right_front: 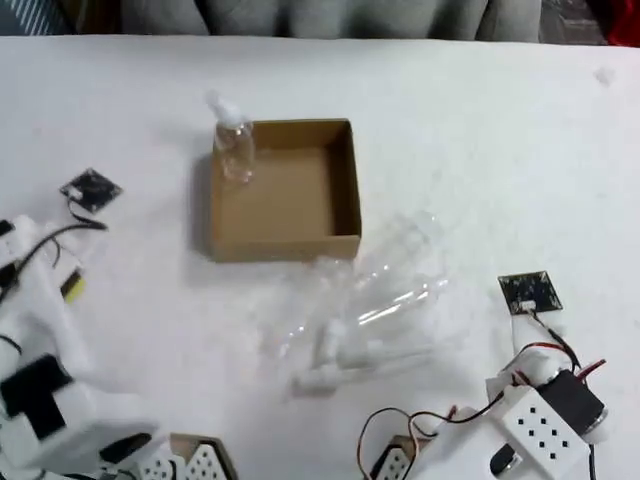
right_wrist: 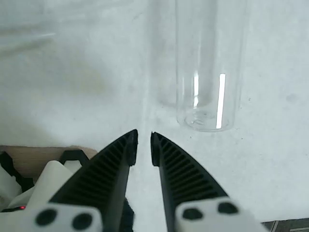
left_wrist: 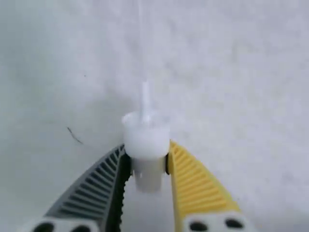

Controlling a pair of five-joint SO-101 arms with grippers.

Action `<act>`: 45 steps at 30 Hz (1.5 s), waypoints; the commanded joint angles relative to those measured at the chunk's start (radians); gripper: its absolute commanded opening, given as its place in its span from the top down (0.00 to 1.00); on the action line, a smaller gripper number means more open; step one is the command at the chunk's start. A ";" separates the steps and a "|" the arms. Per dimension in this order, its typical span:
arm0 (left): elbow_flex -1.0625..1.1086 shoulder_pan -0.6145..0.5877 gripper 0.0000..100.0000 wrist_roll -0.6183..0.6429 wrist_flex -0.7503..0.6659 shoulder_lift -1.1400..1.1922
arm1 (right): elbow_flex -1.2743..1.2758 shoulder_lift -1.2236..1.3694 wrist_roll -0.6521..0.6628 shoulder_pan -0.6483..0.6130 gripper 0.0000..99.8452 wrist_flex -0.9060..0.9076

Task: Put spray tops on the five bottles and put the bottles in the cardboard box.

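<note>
The open cardboard box [right_front: 345, 190] sits mid-table. A clear bottle with a white spray top [right_front: 234, 143] stands upright at its back left corner, seemingly inside. Several clear uncapped bottles [right_front: 385, 285] lie in a loose heap in front of the box, to the right. Two loose white spray tops [right_front: 322, 362] lie at the heap's near side. My left gripper [left_wrist: 145, 157] is shut on a white spray top [left_wrist: 145, 140], whose thin tube points away over bare table. My right gripper [right_wrist: 143, 141] is shut with nothing in it, just short of the base of a lying clear bottle [right_wrist: 207, 67].
The left arm's white body [right_front: 40, 400] fills the near left corner and the right arm's body [right_front: 545, 425] the near right. Small black circuit boards with wires lie at the left [right_front: 90, 190] and right [right_front: 530, 292]. The table's far half is open white surface.
</note>
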 commanded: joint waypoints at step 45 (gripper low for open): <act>0.026 -0.114 0.97 1.596 -0.359 0.091 | -0.008 0.012 0.012 -0.010 0.98 0.001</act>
